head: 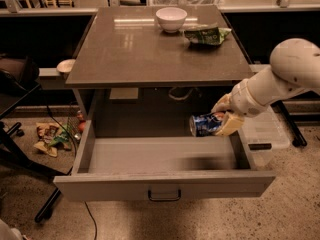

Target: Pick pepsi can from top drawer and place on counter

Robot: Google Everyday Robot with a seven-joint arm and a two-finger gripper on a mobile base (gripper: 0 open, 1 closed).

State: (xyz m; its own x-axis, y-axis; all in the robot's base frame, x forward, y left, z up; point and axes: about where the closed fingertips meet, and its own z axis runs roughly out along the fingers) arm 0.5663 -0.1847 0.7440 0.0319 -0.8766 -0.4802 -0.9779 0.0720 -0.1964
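The top drawer (165, 182) is pulled open below the counter (150, 49) and its inside is bare. My gripper (220, 118) is shut on the pepsi can (205, 124), a blue can held on its side. It hangs above the drawer's right rear part, below the counter's front edge. The white arm comes in from the right.
A white bowl (171, 18) and a green snack bag (207, 34) sit at the back of the counter. A clear plastic bin (267, 134) stands right of the drawer. Litter (50, 136) lies on the floor at the left, beside a dark chair (17, 84).
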